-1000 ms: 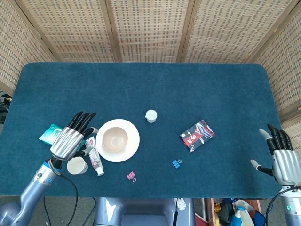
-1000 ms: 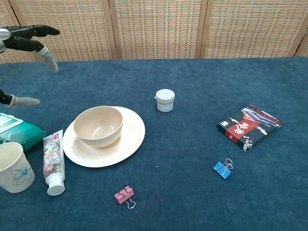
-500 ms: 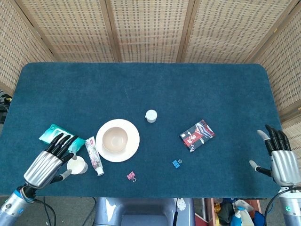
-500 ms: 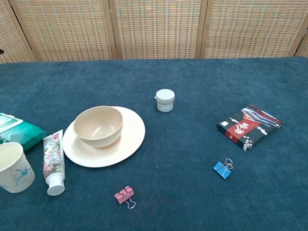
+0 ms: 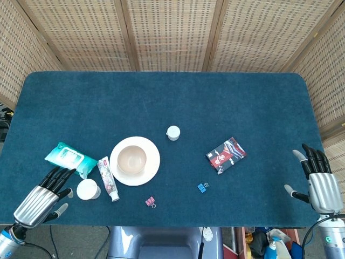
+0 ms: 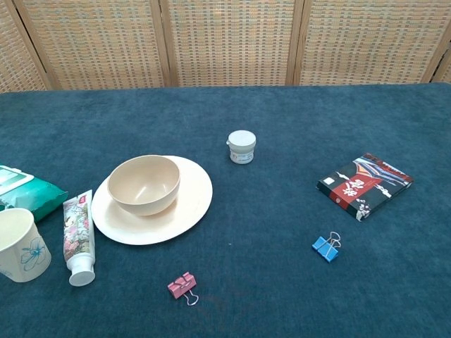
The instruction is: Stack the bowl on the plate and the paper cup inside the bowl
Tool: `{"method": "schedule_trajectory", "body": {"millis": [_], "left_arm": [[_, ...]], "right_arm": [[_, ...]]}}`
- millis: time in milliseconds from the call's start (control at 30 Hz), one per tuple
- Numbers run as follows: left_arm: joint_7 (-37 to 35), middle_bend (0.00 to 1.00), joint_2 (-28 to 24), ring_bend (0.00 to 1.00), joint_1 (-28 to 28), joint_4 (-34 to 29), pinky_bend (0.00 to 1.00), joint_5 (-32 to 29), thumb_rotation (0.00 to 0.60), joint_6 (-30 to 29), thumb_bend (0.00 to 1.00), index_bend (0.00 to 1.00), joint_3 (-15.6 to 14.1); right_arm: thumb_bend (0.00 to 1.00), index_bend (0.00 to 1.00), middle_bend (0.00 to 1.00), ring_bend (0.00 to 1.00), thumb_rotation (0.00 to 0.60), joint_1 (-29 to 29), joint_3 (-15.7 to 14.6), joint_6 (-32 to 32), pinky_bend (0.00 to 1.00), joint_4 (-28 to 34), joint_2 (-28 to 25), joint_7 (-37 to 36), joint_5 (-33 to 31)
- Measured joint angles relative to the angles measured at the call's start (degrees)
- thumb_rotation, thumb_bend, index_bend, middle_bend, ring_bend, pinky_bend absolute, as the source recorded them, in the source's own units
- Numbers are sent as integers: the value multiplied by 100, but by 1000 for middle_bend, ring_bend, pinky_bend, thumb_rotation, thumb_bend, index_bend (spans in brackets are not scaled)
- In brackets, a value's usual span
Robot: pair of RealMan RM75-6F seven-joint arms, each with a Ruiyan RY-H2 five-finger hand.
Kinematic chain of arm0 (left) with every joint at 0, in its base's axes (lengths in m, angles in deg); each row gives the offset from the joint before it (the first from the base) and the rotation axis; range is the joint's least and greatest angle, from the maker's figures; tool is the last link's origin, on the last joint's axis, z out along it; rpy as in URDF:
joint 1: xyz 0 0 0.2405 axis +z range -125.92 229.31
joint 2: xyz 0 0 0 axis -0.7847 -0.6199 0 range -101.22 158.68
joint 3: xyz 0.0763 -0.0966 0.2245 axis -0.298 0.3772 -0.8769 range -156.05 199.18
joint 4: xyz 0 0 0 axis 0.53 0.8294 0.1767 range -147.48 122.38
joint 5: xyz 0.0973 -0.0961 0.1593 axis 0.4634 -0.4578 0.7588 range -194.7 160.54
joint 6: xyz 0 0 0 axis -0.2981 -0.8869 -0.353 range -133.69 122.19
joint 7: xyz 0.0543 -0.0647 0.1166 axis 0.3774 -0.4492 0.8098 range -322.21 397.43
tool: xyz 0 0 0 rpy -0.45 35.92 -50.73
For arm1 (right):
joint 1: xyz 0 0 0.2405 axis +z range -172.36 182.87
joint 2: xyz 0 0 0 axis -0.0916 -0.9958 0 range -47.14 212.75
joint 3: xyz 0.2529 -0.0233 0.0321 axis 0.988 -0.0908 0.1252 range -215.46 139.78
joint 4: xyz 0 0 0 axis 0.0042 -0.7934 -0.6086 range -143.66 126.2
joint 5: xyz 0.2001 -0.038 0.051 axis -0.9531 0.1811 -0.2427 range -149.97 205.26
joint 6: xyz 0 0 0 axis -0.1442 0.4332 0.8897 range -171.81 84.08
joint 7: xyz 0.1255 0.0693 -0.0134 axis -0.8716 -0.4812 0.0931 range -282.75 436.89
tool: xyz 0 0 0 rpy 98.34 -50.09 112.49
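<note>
A cream bowl (image 5: 132, 159) (image 6: 143, 184) sits on the cream plate (image 5: 150, 169) (image 6: 190, 204), left of the table's middle. The paper cup (image 5: 87, 189) (image 6: 21, 244) stands upright on the cloth to the plate's left, beside a toothpaste tube (image 5: 107, 178) (image 6: 76, 236). My left hand (image 5: 40, 197) hovers at the near left corner, fingers spread and empty, a short way left of the cup. My right hand (image 5: 318, 181) stays at the near right edge, open and empty. Neither hand shows in the chest view.
A green wipes pack (image 5: 68, 157) (image 6: 20, 188) lies left of the tube. A small white jar (image 5: 173, 132) (image 6: 242, 146) stands behind the plate. A dark printed box (image 5: 226, 154) (image 6: 364, 185), a blue clip (image 5: 202, 187) (image 6: 324, 247) and a pink clip (image 5: 150, 202) (image 6: 182, 285) lie on the blue cloth.
My left hand has drawn back from beside the plate and cup towards the near left corner, leaving the cup standing. The right hand barely shifted.
</note>
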State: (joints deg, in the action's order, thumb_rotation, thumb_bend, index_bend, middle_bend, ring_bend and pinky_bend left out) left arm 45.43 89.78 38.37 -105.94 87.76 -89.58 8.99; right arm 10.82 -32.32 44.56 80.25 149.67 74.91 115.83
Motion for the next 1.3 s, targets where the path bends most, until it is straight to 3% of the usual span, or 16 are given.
{"method": "schedule_trajectory", "body": {"millis": [500, 1300], "left_arm": [[-28, 0, 278, 0, -125, 276, 10, -369, 600, 637, 324, 476, 262], [207, 0, 637, 0, -346, 425, 10, -569, 600, 1303, 359, 488, 385]], "right_arm": [[126, 102, 0, 0, 600, -10, 6, 22, 0, -21, -3, -71, -2], [126, 102, 0, 0, 600, -25, 20, 37, 0, -19, -22, -125, -24]]}}
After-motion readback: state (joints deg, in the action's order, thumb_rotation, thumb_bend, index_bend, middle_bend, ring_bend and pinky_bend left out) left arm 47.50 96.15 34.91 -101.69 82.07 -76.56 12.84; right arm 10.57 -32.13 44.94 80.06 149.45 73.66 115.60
